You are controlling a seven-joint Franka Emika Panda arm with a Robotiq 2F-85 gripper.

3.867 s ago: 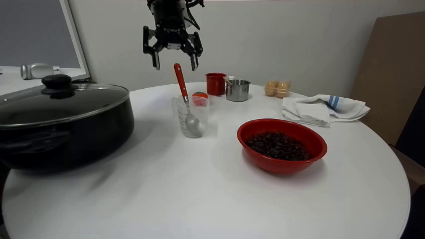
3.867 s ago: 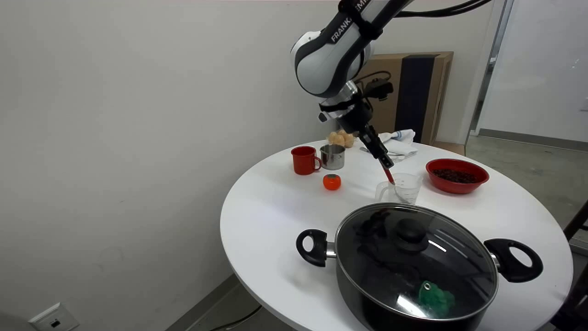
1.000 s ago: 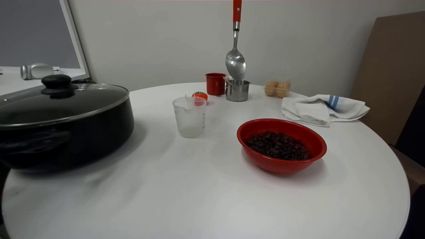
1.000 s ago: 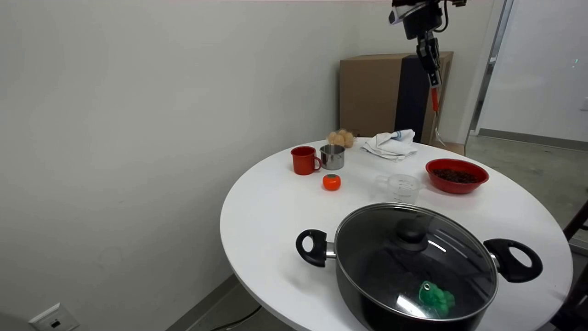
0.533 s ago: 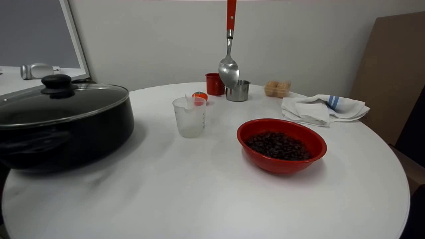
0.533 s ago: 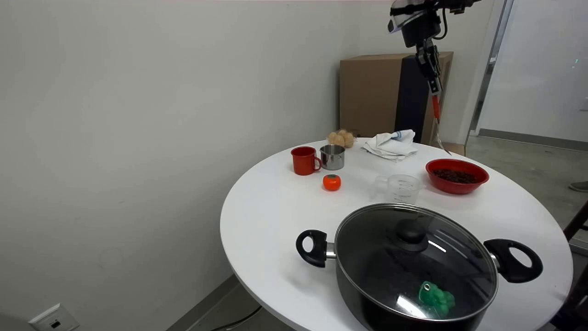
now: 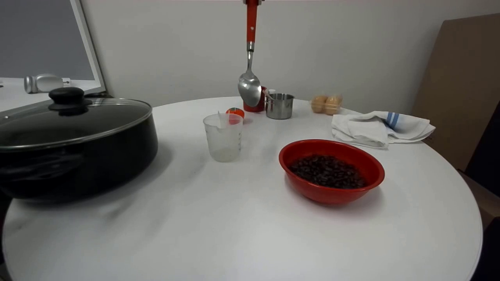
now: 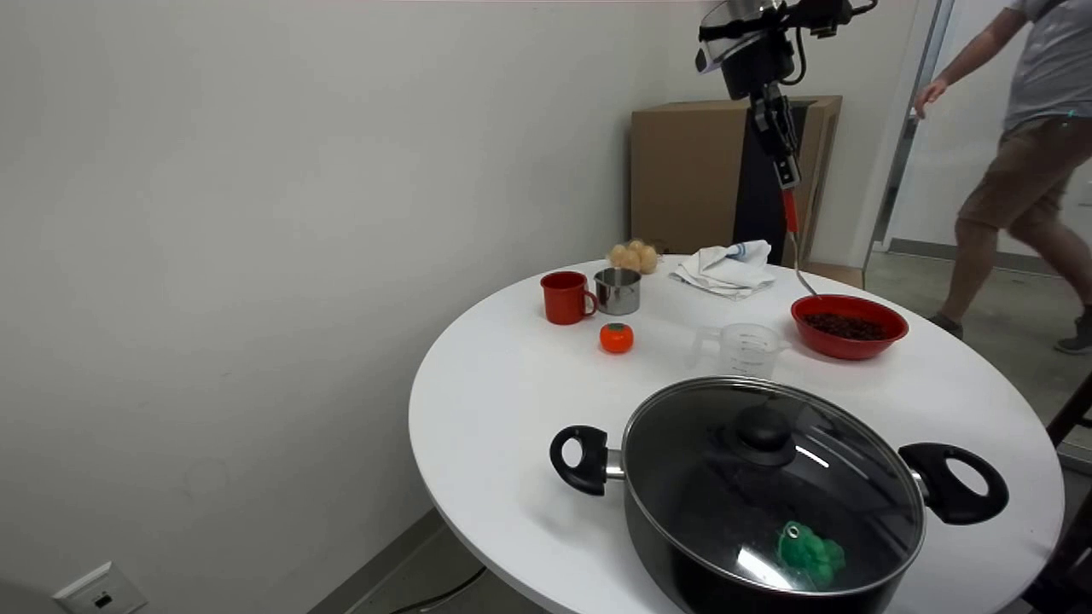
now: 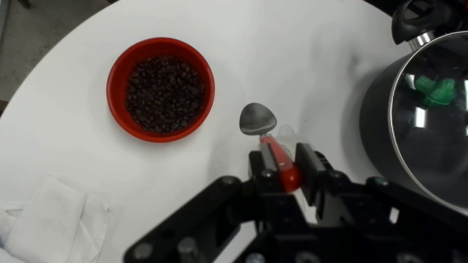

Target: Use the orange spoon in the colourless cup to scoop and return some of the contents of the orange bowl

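The orange spoon (image 7: 251, 27) hangs in the air, scoop end down, its silver scoop (image 9: 257, 118) bare. My gripper (image 9: 285, 149) is shut on the upper handle, whose rounded end shows between the pads in the wrist view. Upright on the table, the colourless cup (image 7: 223, 138) has no spoon in it; the gripper and spoon largely cover it in the wrist view. The orange bowl (image 9: 112, 89) stands apart from the spoon, to the scoop's left in the wrist view. Inside lie the contents, a heap of dark beans (image 9: 164, 95).
A large black lidded pot (image 8: 772, 477) stands near the cup. Farther off are a red cup (image 8: 564, 297), a metal cup (image 8: 618, 292), a tomato-like fruit (image 8: 616, 338), packed eggs (image 7: 326, 104) and a folded towel (image 7: 381, 128). A person (image 8: 1032, 162) walks behind the table.
Earlier my open gripper was above the spoon standing in the cup; now it holds the spoon lifted out. Over the last second the spoon has sunk and shifted toward the cup. A person has appeared.
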